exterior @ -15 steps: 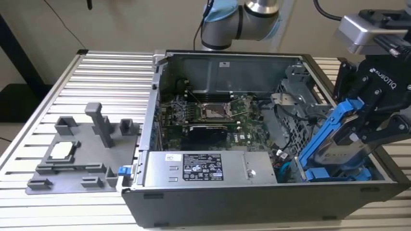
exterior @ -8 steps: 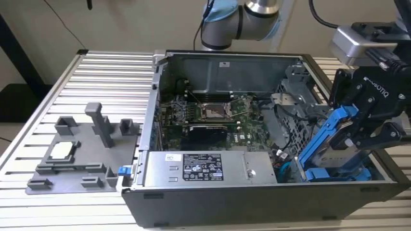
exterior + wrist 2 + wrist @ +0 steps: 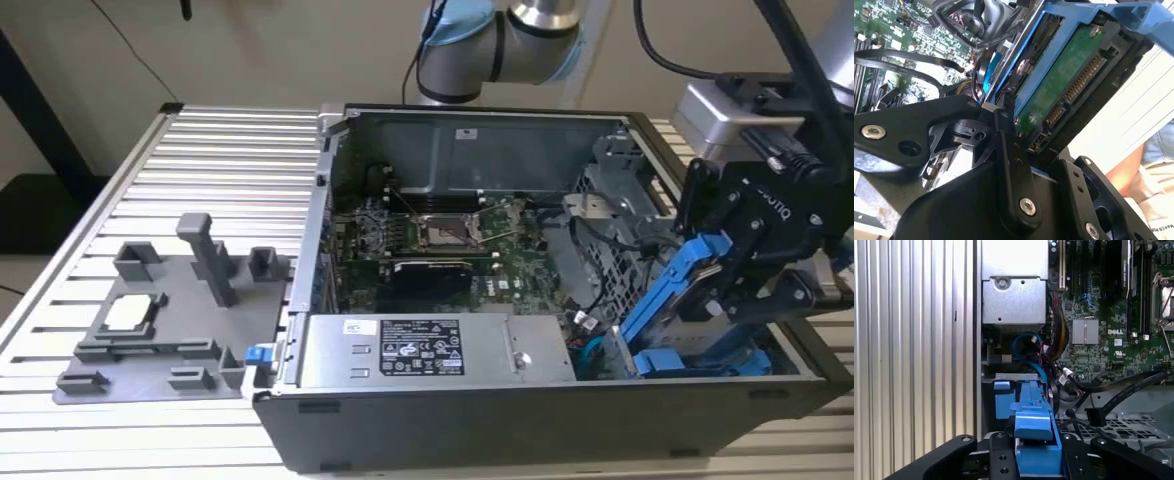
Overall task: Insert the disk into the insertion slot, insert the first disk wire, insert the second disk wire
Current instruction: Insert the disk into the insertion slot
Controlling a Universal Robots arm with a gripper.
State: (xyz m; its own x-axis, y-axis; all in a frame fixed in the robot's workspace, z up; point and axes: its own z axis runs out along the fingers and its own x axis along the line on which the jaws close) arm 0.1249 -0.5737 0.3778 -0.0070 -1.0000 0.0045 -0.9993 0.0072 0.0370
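Observation:
The disk [image 3: 671, 292], a drive in a bright blue carrier, hangs tilted over the front corner of the open computer case on the exterior view's right. My gripper [image 3: 731, 278] is shut on it. In the second wrist view the disk [image 3: 1064, 85] shows its green circuit board and connector pins, with a black finger [image 3: 1010, 150] across its edge. In the first wrist view the blue carrier [image 3: 1035, 437] sits between the black fingers, above the insertion slot [image 3: 1015, 376] of the grey drive cage. A black wire with a plug [image 3: 1098, 416] and a blue wire [image 3: 1026, 339] lie loose beside the cage.
Another blue-framed drive [image 3: 707, 362] sits low in the cage. The power supply [image 3: 414, 350] and the motherboard [image 3: 427, 240] take up the rest of the case. A grey fixture tray [image 3: 160, 310] stands on the ribbed table. A person's arm [image 3: 1126, 170] is beside the case.

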